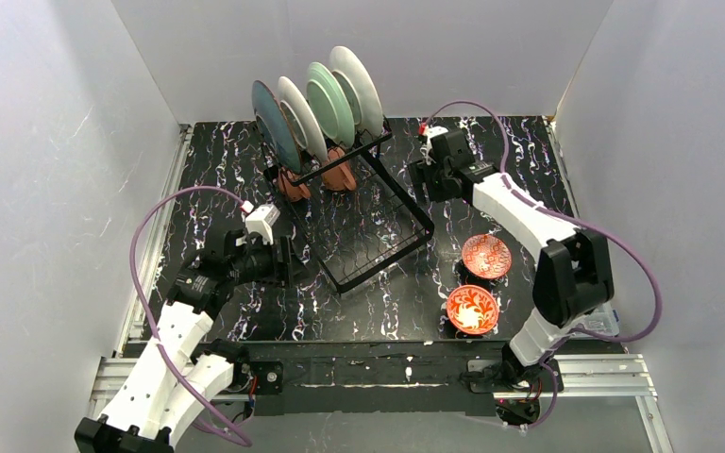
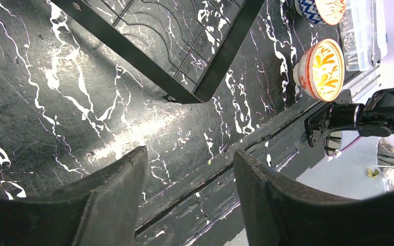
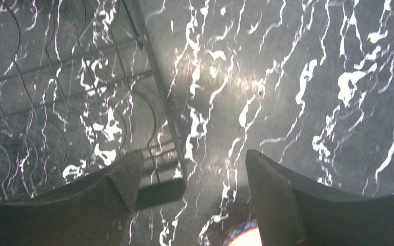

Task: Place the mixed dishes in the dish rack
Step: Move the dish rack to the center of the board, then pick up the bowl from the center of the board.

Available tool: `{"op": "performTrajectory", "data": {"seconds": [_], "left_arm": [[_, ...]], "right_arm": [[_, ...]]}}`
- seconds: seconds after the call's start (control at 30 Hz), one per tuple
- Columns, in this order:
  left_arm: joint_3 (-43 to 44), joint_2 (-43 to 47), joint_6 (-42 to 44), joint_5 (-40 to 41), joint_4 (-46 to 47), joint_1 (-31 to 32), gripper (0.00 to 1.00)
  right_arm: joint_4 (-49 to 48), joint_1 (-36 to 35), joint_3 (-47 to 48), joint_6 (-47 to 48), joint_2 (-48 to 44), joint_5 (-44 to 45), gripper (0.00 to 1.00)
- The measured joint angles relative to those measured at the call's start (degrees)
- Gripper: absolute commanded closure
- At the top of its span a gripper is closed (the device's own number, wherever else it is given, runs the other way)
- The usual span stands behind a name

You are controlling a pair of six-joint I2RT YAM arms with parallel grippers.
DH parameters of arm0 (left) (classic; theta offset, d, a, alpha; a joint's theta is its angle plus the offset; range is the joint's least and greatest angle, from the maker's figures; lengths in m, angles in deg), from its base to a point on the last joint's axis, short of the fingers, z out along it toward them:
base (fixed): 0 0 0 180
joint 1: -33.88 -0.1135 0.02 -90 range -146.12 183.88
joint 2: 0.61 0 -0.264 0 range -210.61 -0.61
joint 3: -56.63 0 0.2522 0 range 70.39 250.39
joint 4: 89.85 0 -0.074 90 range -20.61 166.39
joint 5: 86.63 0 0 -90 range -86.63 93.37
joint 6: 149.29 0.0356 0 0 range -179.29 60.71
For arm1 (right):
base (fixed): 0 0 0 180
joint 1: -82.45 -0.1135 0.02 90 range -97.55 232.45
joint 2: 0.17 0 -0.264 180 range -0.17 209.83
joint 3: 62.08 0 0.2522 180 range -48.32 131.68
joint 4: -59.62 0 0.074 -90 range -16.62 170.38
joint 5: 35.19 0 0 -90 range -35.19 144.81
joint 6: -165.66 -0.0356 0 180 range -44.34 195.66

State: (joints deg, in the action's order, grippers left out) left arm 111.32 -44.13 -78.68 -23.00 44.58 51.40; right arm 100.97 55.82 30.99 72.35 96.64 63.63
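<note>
Black dish rack (image 1: 384, 247) with four plates (image 1: 318, 110), two mugs (image 1: 340, 176)

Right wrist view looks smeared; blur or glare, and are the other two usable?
Right wrist: soft all over, plus a bright sheen on the table; left wrist: sharp, one glare streak on the table; top external: evenly lit, crisp.

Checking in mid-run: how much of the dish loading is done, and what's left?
Done: four round plates stand upright in the black wire dish rack, with two terracotta mugs apparently tucked beneath them. In hand: nothing; the left gripper and right gripper are both open and empty. Left: two small red-patterned bowls sit on the table beside the rack.
</note>
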Motion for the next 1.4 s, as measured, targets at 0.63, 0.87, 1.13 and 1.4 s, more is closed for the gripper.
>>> {"op": "performTrajectory", "data": {"seconds": [0.63,0.87,1.13,1.4], "left_arm": [[-0.1,1.9,-3.6,-1.2,0.6,0.0,0.02],[-0.6,1.9,-3.8,-1.0,0.6,0.1,0.02],[-0.9,1.0,-4.3,-1.0,0.5,0.1,0.02],[-0.9,1.9,-4.2,-0.2,0.0,1.0,0.02]], "right_arm": [[9.2,0.0,-13.8,-11.6,-24.9,11.1,0.02],[13.2,0.1,-18.4,-14.7,-29.0,16.0,0.02],[16.6,0.4,-21.6,-19.5,-32.4,17.5,0.02],[19.0,0.8,-26.0,-25.6,-34.1,17.9,0.07]]}}
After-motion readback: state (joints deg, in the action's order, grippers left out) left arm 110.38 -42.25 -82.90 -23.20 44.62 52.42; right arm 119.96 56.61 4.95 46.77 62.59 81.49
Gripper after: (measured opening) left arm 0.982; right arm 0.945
